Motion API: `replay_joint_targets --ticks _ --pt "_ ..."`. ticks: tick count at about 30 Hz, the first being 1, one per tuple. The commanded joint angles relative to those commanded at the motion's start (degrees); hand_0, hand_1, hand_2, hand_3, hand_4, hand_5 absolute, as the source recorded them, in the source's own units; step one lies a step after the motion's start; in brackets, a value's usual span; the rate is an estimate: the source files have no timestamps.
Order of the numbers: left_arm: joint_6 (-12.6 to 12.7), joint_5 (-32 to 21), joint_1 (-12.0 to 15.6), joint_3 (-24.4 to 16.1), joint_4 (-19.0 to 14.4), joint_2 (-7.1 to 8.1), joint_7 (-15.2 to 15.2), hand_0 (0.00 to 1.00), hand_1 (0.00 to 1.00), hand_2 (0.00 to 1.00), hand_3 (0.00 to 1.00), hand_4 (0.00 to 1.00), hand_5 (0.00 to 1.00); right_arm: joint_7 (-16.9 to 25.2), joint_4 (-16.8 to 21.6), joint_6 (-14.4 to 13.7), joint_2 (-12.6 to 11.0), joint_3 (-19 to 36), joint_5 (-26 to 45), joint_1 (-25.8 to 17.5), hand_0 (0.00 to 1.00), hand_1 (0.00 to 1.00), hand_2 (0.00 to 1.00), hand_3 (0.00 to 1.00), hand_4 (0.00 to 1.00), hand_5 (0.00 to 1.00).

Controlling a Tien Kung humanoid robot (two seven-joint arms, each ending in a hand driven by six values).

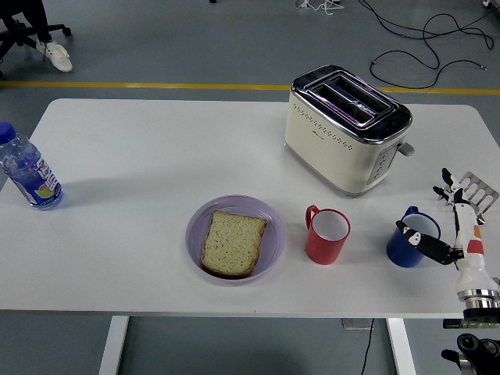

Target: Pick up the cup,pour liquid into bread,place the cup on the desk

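Now blue cup (408, 244) tilts rightward against right hand (453, 234).

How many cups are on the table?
2: a red cup right of the bread plate, and a blue cup further right, beside the robot's right hand.

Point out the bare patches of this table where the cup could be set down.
Widest free patch: between the water bottle and the purple plate, plus the far strip left of the toaster. Crowded: the right side, where the red cup, blue cup, right hand and metal rack sit close.
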Motion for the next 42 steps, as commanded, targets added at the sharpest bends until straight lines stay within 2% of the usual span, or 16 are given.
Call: replay_joint_targets --ticks 5,6,7,11,12,16,17,18,19,22,27,34,42 --pt "-0.01 -0.21 0.00 0.27 0.00 0.04 -0.11 0.648 0.688 0.706 0.592 0.304 0.887 -1.46 8.65 -0.59 -0.95 1.77 0.12 0.32 0.964 0.870 0.982 0.998 0.953 0.002" --pt "-0.02 -0.20 0.00 0.27 0.00 0.04 -0.11 0.648 0.689 0.707 0.592 0.300 0.889 -1.59 9.74 -0.60 -1.02 1.92 0.37 0.41 0.932 0.848 0.942 0.979 0.926 0.042" --pt "-0.02 -0.20 0.01 0.28 0.00 0.04 -0.12 0.648 0.689 0.707 0.592 0.300 0.889 -1.80 10.43 -0.36 -1.09 2.14 0.71 0.50 0.932 0.848 0.942 0.979 0.926 0.042" --pt "-0.04 -0.39 0.10 0.47 0.00 0.04 -0.17 0.648 0.689 0.707 0.592 0.300 0.889 -3.73 15.97 3.74 -1.85 4.57 7.76 1.52 0.932 0.848 0.942 0.979 0.926 0.042" --pt "-0.06 -0.47 0.12 0.51 0.00 0.03 -0.17 0.648 0.688 0.707 0.591 0.299 0.889 -4.03 17.26 5.24 -2.03 5.32 9.98 1.72 0.806 0.739 0.792 0.793 0.763 0.170" --pt "-0.08 -0.82 0.16 0.73 0.00 0.05 -0.22 0.648 0.688 0.707 0.591 0.299 0.889 -4.96 20.29 9.16 -2.31 7.45 19.57 2.01 0.806 0.739 0.792 0.793 0.763 0.170" --pt "-0.09 -0.97 0.18 0.79 0.00 0.07 -0.24 0.648 0.688 0.707 0.591 0.299 0.889 -5.59 21.46 10.92 -2.24 8.88 22.18 2.02 0.806 0.739 0.792 0.793 0.763 0.170" --pt "-0.09 -1.02 0.19 0.81 0.00 0.07 -0.24 0.648 0.689 0.707 0.593 0.300 0.889 -5.77 21.46 11.59 -2.22 9.33 24.41 2.03 0.735 0.677 0.695 0.639 0.683 0.174" --pt "-0.10 -1.40 0.24 1.07 0.00 0.08 -0.25 0.648 0.689 0.707 0.593 0.300 0.889 -7.36 21.46 13.59 -2.00 11.09 27.02 2.12 0.735 0.677 0.695 0.639 0.683 0.174" --pt "-0.11 -1.78 0.31 1.35 0.00 0.12 -0.29 0.648 0.689 0.707 0.593 0.300 0.889 -10.58 21.46 17.12 -1.67 14.18 34.18 2.09 0.735 0.677 0.695 0.639 0.683 0.174" --pt "-0.15 -2.50 0.51 1.99 0.00 0.08 -0.28 0.648 0.689 0.708 0.593 0.298 0.887 -14.22 18.89 20.66 -1.11 18.95 45.72 1.80 0.706 0.651 0.671 0.620 0.676 0.188" --pt "-0.15 -2.50 0.91 2.03 0.00 -0.04 -0.24 0.648 0.689 0.708 0.592 0.298 0.888 -16.13 13.33 23.74 -0.21 22.69 62.86 2.26 0.707 0.649 0.668 0.617 0.677 0.207" --pt "-0.03 -3.44 1.52 3.70 0.00 -0.17 -0.24 0.648 0.689 0.708 0.593 0.298 0.887 -16.70 5.97 25.98 1.11 24.18 80.73 2.60 0.710 0.649 0.672 0.620 0.673 0.228"
